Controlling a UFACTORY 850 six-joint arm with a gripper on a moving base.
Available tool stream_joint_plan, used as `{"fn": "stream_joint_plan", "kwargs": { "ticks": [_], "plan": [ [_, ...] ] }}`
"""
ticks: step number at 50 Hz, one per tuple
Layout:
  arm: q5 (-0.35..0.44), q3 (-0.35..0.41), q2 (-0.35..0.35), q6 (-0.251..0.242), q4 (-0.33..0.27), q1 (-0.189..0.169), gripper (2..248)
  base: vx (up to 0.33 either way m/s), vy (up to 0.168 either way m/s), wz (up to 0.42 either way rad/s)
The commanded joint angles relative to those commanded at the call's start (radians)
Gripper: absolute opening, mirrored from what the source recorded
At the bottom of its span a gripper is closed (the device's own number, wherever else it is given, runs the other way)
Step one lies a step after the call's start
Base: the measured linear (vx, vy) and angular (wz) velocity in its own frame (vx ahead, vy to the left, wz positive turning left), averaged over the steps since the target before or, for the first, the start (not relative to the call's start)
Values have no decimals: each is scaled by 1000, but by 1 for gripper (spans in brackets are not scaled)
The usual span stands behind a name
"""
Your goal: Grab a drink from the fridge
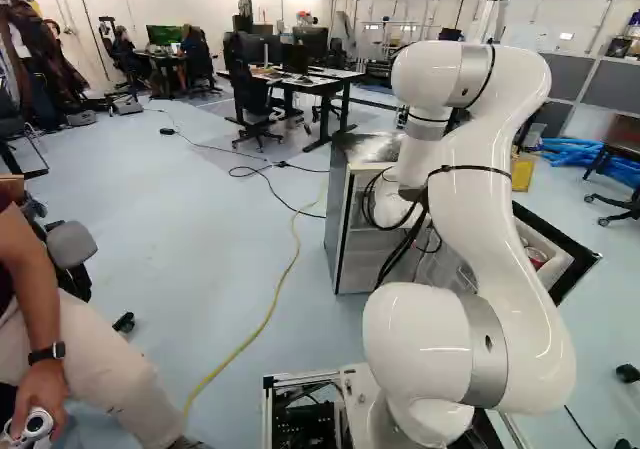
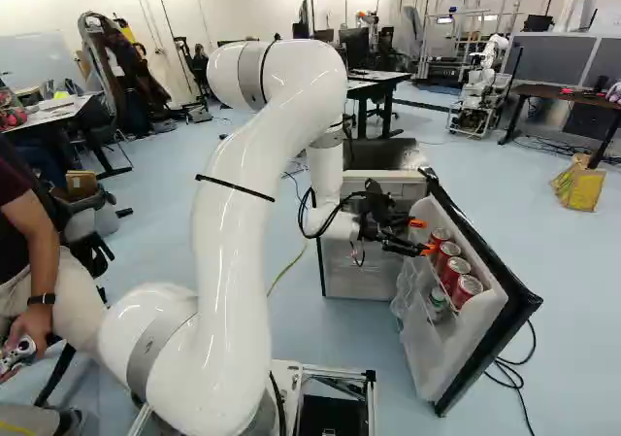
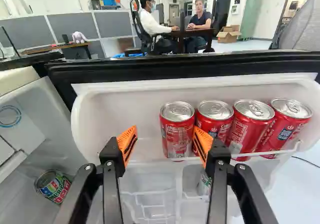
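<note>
The fridge [image 2: 364, 276] is seen with its door [image 2: 503, 269] swung wide open. In the door, four red cans [image 2: 452, 272] are kept standing in a row on a white shelf [image 3: 110, 107]. The white arm [image 2: 233, 261] is bent toward them, and the black claw [image 2: 423, 237] is held by the row's end that is closest to the door's hinge. In the wrist view, the claw [image 3: 165, 136] is spread wide, and nothing is gripped. The end can [image 3: 177, 131] is seen ahead, between the two orange pads [image 3: 128, 143], but nearer to one of them. Part of the next can [image 3: 215, 115] is hidden by that pad; whether it is touched cannot be told. Lower in the fridge, a can with green and red on it [image 3: 55, 186] is seen. A yellow cord [image 1: 275, 304] is stretched along the blue floor [image 1: 200, 259].
</note>
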Motion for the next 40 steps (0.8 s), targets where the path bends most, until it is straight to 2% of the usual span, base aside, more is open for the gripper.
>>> {"fn": "stream_joint_plan", "kwargs": {
  "ticks": [40],
  "plan": [
    [0, -31, -16, 0, 0, 1, 166, 0, 0, 0]
  ]
}}
